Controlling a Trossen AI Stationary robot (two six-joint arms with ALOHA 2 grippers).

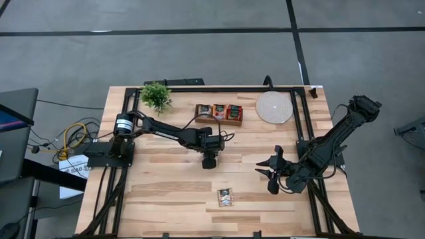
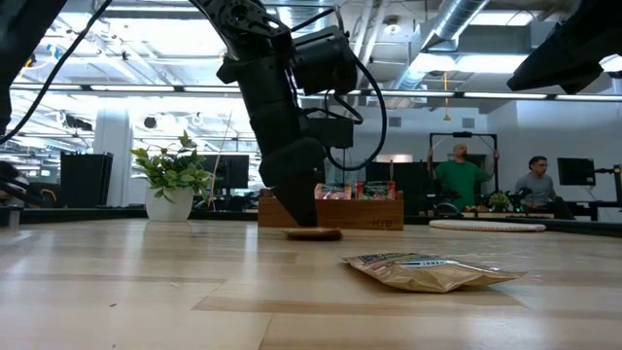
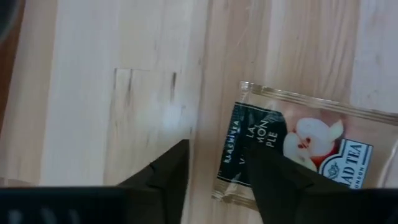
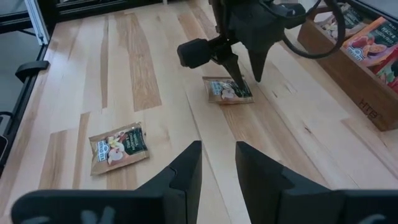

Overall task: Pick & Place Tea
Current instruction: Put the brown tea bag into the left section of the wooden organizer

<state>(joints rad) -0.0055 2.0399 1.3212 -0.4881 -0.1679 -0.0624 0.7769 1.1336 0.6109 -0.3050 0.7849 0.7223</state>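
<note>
A pale tea sachet (image 3: 311, 149) with a dark band and an apple print lies flat on the wooden table near its middle. My left gripper (image 3: 222, 149) hangs over it, open and pointing down. One finger (image 3: 273, 177) is over the dark-band end and the other (image 3: 168, 177) over bare wood beside it. The right wrist view shows the same sachet (image 4: 229, 91) under my left gripper (image 4: 249, 79). A second sachet (image 1: 225, 196) lies flat nearer the table's front edge. My right gripper (image 1: 265, 170) waits open at the right, holding nothing. My left gripper comes at the sachet's dark-band end (image 3: 239, 149) from above, fingers pointing steeply down. Whether a fingertip touches it, I cannot tell. The sachet lies flat on the table.
A brown wooden tray (image 1: 219, 121) with upright sachets stands at the far middle. Right of it lies a round pale disc (image 1: 274, 107), and a small potted plant (image 1: 156, 96) stands at the far left. People show in the room beyond the table.
</note>
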